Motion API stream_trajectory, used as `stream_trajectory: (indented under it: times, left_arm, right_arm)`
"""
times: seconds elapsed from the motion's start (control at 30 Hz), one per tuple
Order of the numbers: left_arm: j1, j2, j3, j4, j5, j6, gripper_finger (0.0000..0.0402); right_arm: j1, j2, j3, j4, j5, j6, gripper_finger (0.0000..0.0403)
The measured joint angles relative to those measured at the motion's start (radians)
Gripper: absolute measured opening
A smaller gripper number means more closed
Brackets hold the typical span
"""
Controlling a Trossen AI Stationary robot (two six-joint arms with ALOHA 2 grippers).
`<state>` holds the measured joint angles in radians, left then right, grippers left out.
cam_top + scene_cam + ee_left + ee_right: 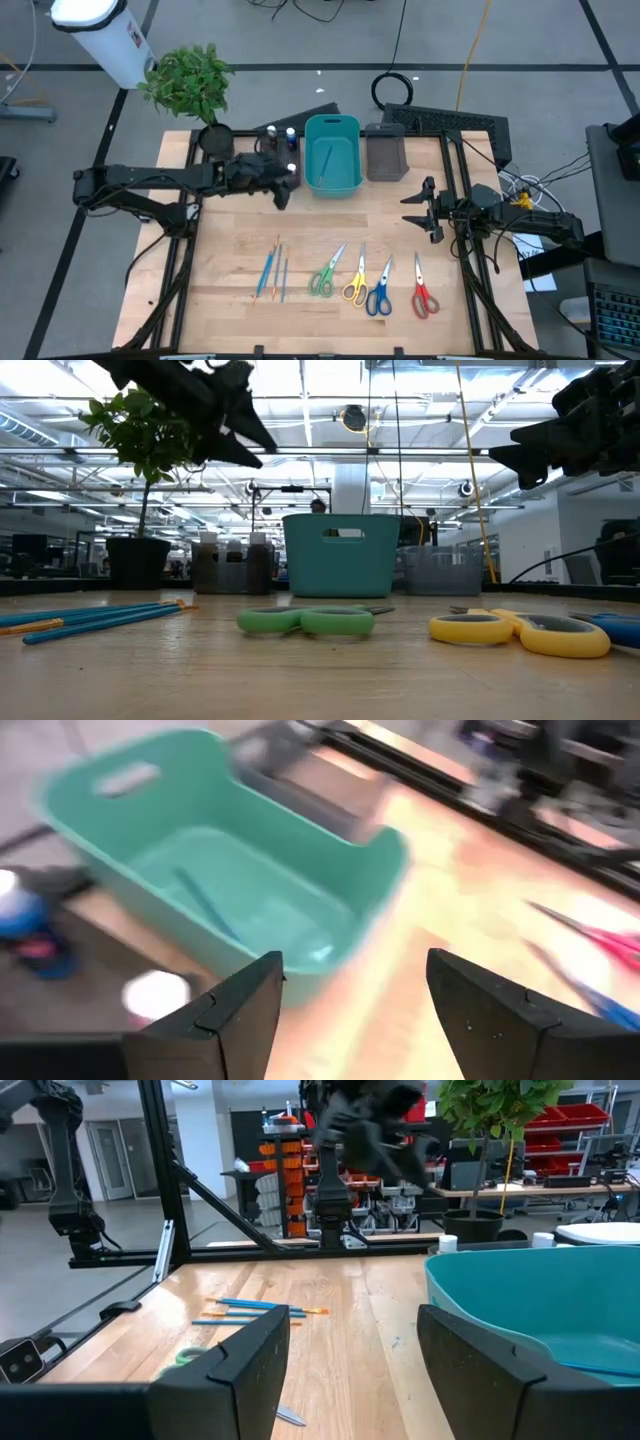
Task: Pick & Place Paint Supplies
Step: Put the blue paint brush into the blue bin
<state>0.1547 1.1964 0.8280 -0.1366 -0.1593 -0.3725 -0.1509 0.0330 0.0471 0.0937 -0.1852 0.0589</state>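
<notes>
Bright, even light falls from ceiling strip lamps (300, 420) seen in the low view, leaving only faint shadows on the table (330, 300). The left wrist view is smeared by motion blur; its teal bin (260, 840) looks soft. The near scissors (305, 622) are slightly unfocused.

No text, label, brand, number or sign can be read on anything here.

Both grippers (283, 190) (428, 210) open, empty
</notes>
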Motion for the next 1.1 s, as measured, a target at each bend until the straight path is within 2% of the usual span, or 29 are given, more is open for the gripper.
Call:
stream_trajectory:
  times: [0.17, 0.37, 0.47, 0.6, 0.73, 0.87, 1.0, 1.1]
  left_arm:
    - [-0.144, 0.002, 0.000, -0.035, 0.078, -0.063, 0.0251]
    - [-0.343, 0.036, 0.001, -0.100, 0.084, -0.173, 0.0250]
    - [-0.439, 0.062, -0.002, -0.133, 0.073, -0.216, 0.0250]
    - [-0.525, 0.120, 0.000, -0.141, -0.020, -0.314, 0.0250]
    - [-0.558, 0.193, 0.000, -0.176, -0.121, -0.419, 0.0250]
    - [-0.544, 0.270, 0.000, -0.238, -0.175, -0.553, 0.0250]
    - [-0.501, 0.342, 0.000, -0.337, -0.163, -0.744, 0.0250]
    - [-0.463, 0.386, 0.000, -0.406, -0.120, -0.822, 0.0250]
  right_arm:
    - [0.000, 0.000, 0.000, 0.000, 0.000, 0.000, 0.0212]
    - [0.000, 0.000, 0.000, 0.000, 0.000, 0.000, 0.0212]
    - [0.000, 0.000, 0.000, 0.000, 0.000, 0.000, 0.0212]
    - [0.000, 0.000, 0.000, 0.002, 0.000, 0.000, 0.0212]
    - [0.000, 0.000, 0.000, 0.003, 0.000, 0.000, 0.0212]
    - [0.000, 0.000, 0.000, 0.002, 0.000, 0.000, 0.0212]
    - [0.000, 0.000, 0.000, 0.001, 0.000, 0.000, 0.0212]
    - [0.000, 0.000, 0.000, 0.000, 0.000, 0.000, 0.0212]
